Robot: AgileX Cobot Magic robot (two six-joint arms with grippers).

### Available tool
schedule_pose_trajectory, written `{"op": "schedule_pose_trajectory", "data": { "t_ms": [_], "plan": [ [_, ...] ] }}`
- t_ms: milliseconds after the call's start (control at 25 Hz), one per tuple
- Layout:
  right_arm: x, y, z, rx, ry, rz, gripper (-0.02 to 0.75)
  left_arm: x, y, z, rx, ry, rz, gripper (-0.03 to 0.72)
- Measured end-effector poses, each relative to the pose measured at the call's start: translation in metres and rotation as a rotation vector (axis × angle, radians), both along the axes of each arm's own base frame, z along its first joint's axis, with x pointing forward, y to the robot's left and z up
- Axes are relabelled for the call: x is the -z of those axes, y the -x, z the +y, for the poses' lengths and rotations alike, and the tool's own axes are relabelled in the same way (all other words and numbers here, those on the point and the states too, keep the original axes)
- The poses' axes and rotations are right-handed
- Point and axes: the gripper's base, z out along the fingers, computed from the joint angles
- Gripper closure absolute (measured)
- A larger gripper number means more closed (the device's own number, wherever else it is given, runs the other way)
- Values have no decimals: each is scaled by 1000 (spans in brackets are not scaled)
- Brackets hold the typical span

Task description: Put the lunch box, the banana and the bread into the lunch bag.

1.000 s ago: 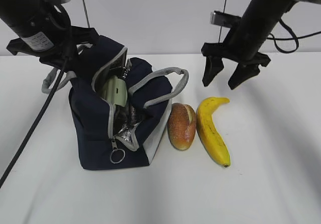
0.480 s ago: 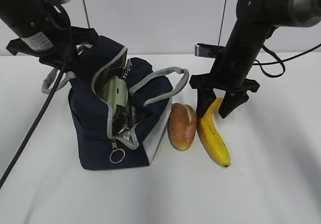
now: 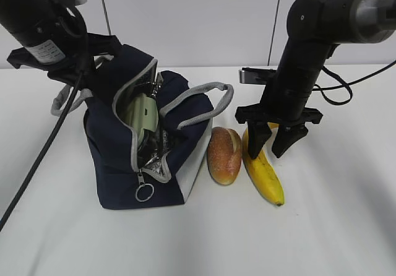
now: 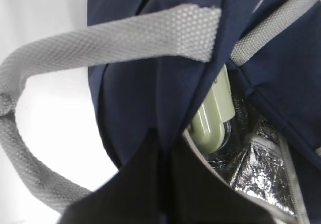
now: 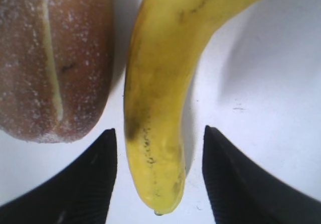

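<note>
The navy lunch bag (image 3: 117,164) stands open at the left, silver lining showing. Inside it the lunch box (image 3: 141,112) stands on end, and its sage-green lid (image 4: 213,121) shows in the left wrist view. My left gripper (image 4: 163,146) is shut on the lunch bag's navy top edge, holding the mouth open. The bread (image 3: 224,155) lies right of the bag, and the banana (image 3: 265,172) lies beside it. My right gripper (image 3: 272,145) is down over the banana's far end. It is open, with one finger on each side of the banana (image 5: 160,98) and a gap at both.
Grey webbing handles (image 3: 204,99) arch over the bag's mouth, and the zipper's metal ring (image 3: 145,192) hangs at the front. The bread (image 5: 55,58) lies close to my right gripper's left finger (image 5: 85,184). White tabletop (image 3: 334,214) surrounds everything.
My right gripper has come down from above the table onto the banana's far end, and its jaws have narrowed. The left gripper and the bag have not moved.
</note>
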Motion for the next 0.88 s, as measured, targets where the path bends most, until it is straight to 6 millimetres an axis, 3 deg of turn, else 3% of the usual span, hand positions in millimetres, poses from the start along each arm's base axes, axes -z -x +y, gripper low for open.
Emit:
{"op": "schedule_pose_trajectory", "data": {
  "t_ms": [880],
  "plan": [
    [1, 0, 4, 12, -31, 4, 317, 0, 0, 0, 0, 1, 1, 688]
  ]
}}
